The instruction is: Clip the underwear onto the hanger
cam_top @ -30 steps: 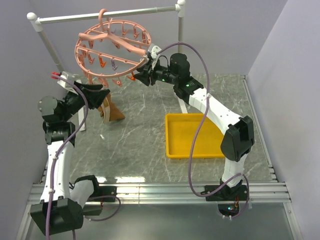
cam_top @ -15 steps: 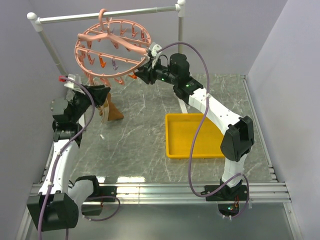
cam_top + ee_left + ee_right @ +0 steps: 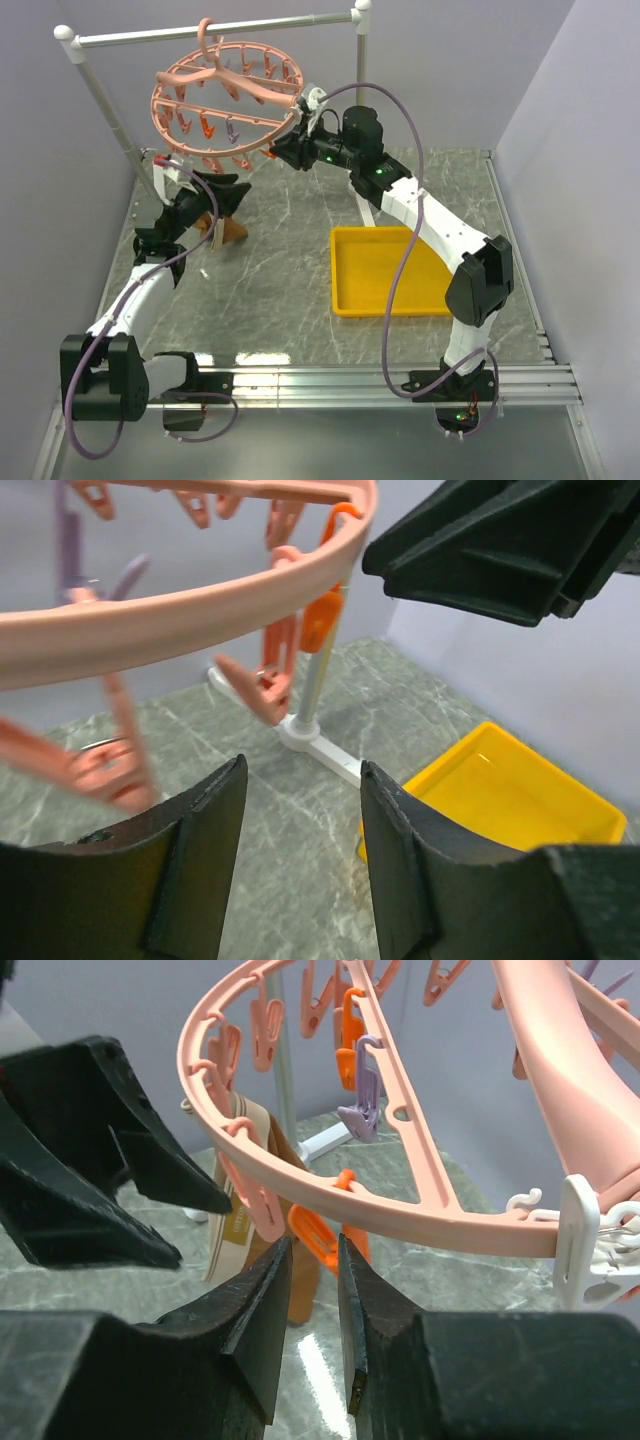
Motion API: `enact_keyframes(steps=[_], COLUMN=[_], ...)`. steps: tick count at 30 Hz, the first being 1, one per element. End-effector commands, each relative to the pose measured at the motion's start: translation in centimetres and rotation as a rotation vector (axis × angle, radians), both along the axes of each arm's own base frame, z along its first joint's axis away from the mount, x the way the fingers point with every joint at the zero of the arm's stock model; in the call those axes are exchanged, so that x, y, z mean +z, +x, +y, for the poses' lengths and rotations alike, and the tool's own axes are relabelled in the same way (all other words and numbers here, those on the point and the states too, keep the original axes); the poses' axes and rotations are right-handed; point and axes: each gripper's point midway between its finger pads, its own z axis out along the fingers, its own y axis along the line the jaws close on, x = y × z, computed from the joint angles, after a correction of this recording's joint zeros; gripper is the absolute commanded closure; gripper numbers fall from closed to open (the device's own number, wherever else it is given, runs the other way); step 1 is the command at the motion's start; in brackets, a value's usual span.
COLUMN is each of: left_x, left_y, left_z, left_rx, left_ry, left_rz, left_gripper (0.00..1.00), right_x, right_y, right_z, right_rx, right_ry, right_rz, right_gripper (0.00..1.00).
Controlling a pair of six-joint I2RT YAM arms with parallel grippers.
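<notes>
The right gripper points sideways at the hanger ring, its jaws a slim gap apart, with an orange clip at their tips. Behind the ring hangs the underwear. The left gripper sits at left, fingers spread.

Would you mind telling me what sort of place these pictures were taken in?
Probably a robotics lab test cell, not a home: the left arm and right arm are mounted at a marble-look table boxed in by plain walls, and a pink clip hanger hangs from a small rail.
</notes>
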Motion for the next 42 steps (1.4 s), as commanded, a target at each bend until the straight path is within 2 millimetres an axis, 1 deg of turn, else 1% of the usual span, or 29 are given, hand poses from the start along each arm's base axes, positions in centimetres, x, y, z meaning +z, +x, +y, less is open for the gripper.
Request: enact_keyframes(steps=[1, 5, 7, 8, 9, 10, 12, 13, 15, 16, 18, 19, 20, 26, 30, 31, 33, 34, 36, 37, 38, 41, 42], left_x=[2.9, 2.3, 2.8, 2.6, 3.1, 2.8, 3.5, 3.3, 4.0, 3.9, 3.9, 3.9, 3.8, 4.1, 4.4, 4.6, 4.6, 4.9, 4.6, 4.9, 4.4, 4.6, 4.5], left_y=[0.1, 1.4, 2.0, 2.6, 2.8, 3.3, 3.6, 4.0, 4.0, 4.2, 4.1, 3.9, 3.9, 2.8, 2.5, 2.4, 2.3, 2.0, 1.9, 1.7, 1.8, 1.6, 1.4], left_z=[-0.9, -1.3, -1.3, -1.3, -1.5, -1.6, -2.0, -2.1, -2.7, -2.7, -3.1, -3.1, -3.1, -3.2, -3.1, -3.1, -3.0, -3.0, -2.9, -2.9, -2.8, -2.6, -2.5], left_rx=[-0.012, 0.002, 0.018, 0.023, 0.019, 0.024, 0.01, 0.004, -0.023, -0.027, -0.041, -0.044, -0.042, -0.055, -0.052, -0.048, -0.042, -0.045, -0.041, -0.033, -0.027, -0.004, -0.001], left_ry=[0.015, 0.008, 0.005, 0.002, -0.002, -0.006, -0.014, -0.018, -0.021, -0.018, -0.01, -0.008, -0.007, 0.011, 0.03, 0.033, 0.042, 0.047, 0.061, 0.066, 0.086, 0.106, 0.118], left_rz=[-0.153, -0.147, -0.158, -0.15, -0.16, -0.149, -0.169, -0.166, -0.189, -0.189, -0.197, -0.201, -0.198, -0.203, -0.205, -0.207, -0.202, -0.209, -0.197, -0.201, -0.191, -0.192, -0.183], left_gripper=[0.45, 0.44, 0.44, 0.44, 0.44, 0.44, 0.44, 0.45, 0.49, 0.5, 0.54, 0.56, 0.6, 0.76, 0.79, 0.8, 0.81, 0.81, 0.82, 0.82, 0.82, 0.82, 0.82], right_x=[4.3, 4.4, 4.1, 4.1, 4.0, 3.9, 3.8, 3.9, 3.9, 4.1, 4.2, 4.6, 4.8, 5.1, 5.0, 4.8, 4.5, 4.5, 4.3, 4.4, 4.4, 4.6, 4.3], right_y=[-2.0, -2.4, -2.5, -2.5, -2.5, -2.6, -2.8, -2.9, -3.0, -3.2, -3.3, -3.7, -3.8, -4.8, -5.5, -5.8, -5.2, -5.2, -5.2, -5.2, -5.2, -4.9, -4.5], right_z=[-1.0, -1.0, -1.1, -1.2, -1.2, -1.3, -1.4, -1.4, -1.5, -1.6, -1.6, -1.5, -1.5, -0.7, 0.5, 1.1, 1.3, 1.5, 2.0, 2.1, 2.5, 2.9, 3.0], right_rx=[0.015, 0.022, 0.023, 0.02, 0.019, 0.02, 0.023, 0.023, 0.027, 0.03, 0.038, 0.052, 0.054, 0.092, 0.1, 0.103, 0.067, 0.061, 0.041, 0.035, 0.03, 0.001, -0.025], right_ry=[0.059, 0.055, 0.047, 0.047, 0.043, 0.04, 0.038, 0.038, 0.041, 0.045, 0.047, 0.06, 0.067, 0.106, 0.115, 0.112, 0.113, 0.113, 0.114, 0.119, 0.123, 0.129, 0.129], right_rz=[-0.041, -0.035, -0.029, -0.03, -0.027, -0.026, -0.022, -0.023, -0.014, -0.014, -0.012, 0.004, 0.008, 0.076, 0.103, 0.108, 0.113, 0.112, 0.114, 0.112, 0.106, 0.099, 0.106], right_gripper=[0.68, 0.68, 0.69, 0.69, 0.69, 0.69, 0.69, 0.69, 0.69, 0.69, 0.69, 0.69, 0.69, 0.7, 0.7, 0.7, 0.71, 0.71, 0.71, 0.71, 0.71, 0.72, 0.72])
